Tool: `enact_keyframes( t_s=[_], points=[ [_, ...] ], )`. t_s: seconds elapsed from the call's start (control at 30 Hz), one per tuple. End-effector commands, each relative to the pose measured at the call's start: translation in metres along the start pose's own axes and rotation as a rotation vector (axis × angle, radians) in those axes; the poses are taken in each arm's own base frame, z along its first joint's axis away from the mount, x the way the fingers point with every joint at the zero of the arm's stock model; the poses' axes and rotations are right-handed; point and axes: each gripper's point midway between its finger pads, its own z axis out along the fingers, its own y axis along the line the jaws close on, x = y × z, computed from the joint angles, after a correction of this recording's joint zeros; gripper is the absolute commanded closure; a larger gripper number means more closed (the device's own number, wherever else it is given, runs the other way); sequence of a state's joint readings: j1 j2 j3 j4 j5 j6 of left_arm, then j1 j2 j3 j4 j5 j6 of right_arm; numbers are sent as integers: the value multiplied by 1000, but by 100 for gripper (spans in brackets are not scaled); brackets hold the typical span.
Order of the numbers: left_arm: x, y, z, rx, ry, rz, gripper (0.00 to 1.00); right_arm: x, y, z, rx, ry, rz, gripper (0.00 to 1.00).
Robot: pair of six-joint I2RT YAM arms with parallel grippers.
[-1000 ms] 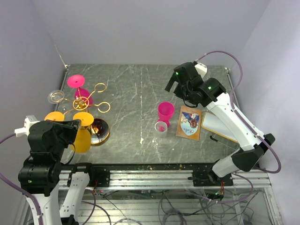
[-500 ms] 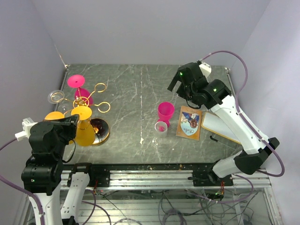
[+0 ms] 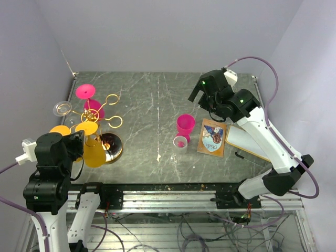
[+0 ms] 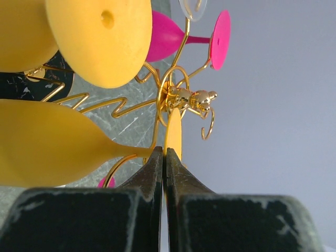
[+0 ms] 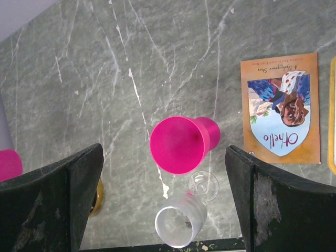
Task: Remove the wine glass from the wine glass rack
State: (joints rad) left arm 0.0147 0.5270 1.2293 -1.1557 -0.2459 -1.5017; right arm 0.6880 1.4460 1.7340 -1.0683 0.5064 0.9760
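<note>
We saw the gold wire wine glass rack [image 4: 185, 97] standing upright on its round shiny base. The yellow wine glass [image 4: 52, 144] hung tilted, bowl low and foot high, close beside the rack's curled arms, its foot pinched in the left gripper [image 4: 164, 156].

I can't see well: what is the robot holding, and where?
The left gripper pinches a yellow wine glass by its foot; the right gripper holds nothing.
</note>
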Motion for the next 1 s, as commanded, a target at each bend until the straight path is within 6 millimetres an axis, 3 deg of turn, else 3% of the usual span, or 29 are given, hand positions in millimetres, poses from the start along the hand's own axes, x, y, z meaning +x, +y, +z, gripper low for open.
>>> enact_keyframes(
  t_s=[0.0, 0.4, 0.67, 0.97],
  points=[
    [-17, -3, -8, -31, -77, -48, 93, -15, -2, -11, -7, -36, 26, 0],
    [-20, 0, -13, -24, -88, -116, 93, -14, -4, -14, -9, -34, 30, 0],
    [-13, -5, -2, -28, -64, -125, 93, -17, -8, -18, -5, -47, 29, 0],
    [-24, -3, 5, -68, -135, -156, 93, -18, -16, -21, 7, -66, 26, 0]
  ],
)
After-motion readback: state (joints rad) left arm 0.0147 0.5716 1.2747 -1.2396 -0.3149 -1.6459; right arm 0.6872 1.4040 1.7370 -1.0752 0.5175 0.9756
